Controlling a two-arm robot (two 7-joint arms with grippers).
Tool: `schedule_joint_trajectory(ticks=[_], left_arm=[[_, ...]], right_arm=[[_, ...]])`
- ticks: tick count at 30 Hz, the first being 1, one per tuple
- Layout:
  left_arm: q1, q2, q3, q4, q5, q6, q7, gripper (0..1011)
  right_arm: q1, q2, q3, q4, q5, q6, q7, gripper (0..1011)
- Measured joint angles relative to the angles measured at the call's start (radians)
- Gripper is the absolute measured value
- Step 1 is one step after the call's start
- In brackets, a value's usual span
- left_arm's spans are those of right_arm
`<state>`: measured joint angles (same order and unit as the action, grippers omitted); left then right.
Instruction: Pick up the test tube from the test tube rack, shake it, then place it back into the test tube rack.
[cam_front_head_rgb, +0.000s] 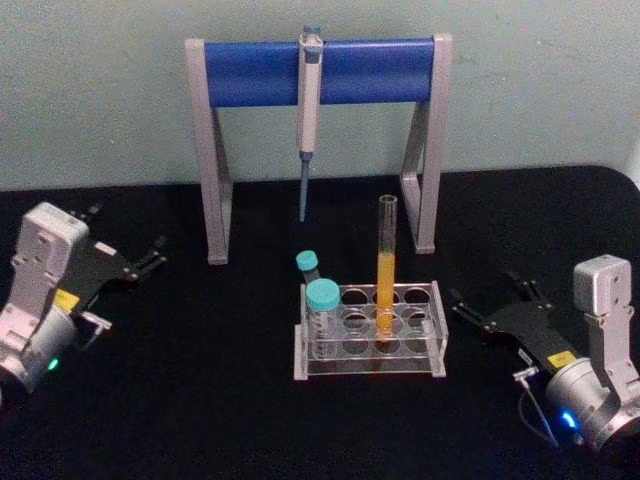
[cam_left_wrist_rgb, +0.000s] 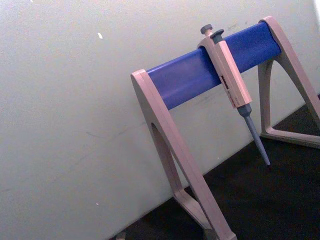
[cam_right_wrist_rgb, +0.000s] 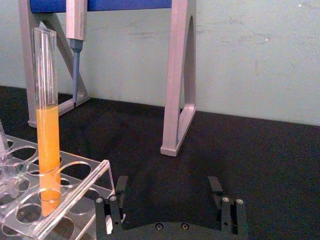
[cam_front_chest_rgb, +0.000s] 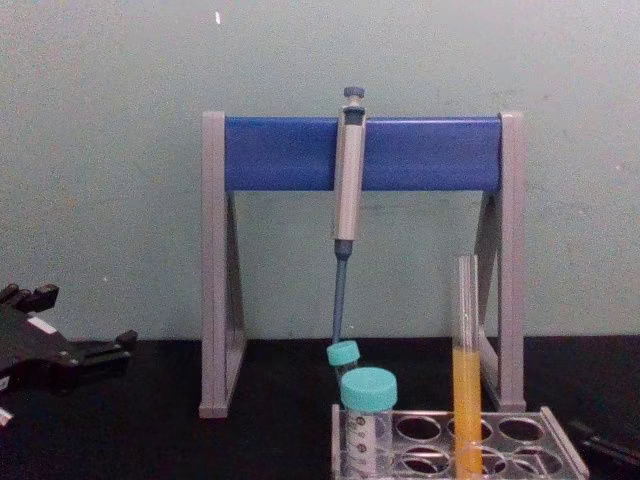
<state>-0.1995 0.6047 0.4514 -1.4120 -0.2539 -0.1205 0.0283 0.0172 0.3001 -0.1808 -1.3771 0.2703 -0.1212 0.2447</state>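
The test tube (cam_front_head_rgb: 386, 270) looks like smooth clear glass, the test tube rack (cam_front_head_rgb: 420, 345) glossy clear plastic, the desk (cam_front_head_rgb: 200, 400) matt black.

Black table (cam_front_head_rgb: 200, 400) bearing rack (cam_front_head_rgb: 432, 340), stand (cam_front_head_rgb: 215, 200)

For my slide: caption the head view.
Test tube upright in the test tube rack, open left gripper and right gripper flanking.

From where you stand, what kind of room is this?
Probably a lab bench mock-up: a pipette hangs on a grey-and-blue stand, and a test tube of orange liquid stands in a clear test tube rack beside teal-capped tubes.
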Motion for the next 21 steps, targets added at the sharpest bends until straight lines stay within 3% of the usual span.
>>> schedule_joint_trajectory(ticks=[21], left_arm=[[0.000, 0.000, 0.000, 0.000, 0.000, 0.000, 0.000, 1001]], right_arm=[[-0.002, 0.002, -0.002, -0.002, 0.003, 0.000, -0.002, 1000]])
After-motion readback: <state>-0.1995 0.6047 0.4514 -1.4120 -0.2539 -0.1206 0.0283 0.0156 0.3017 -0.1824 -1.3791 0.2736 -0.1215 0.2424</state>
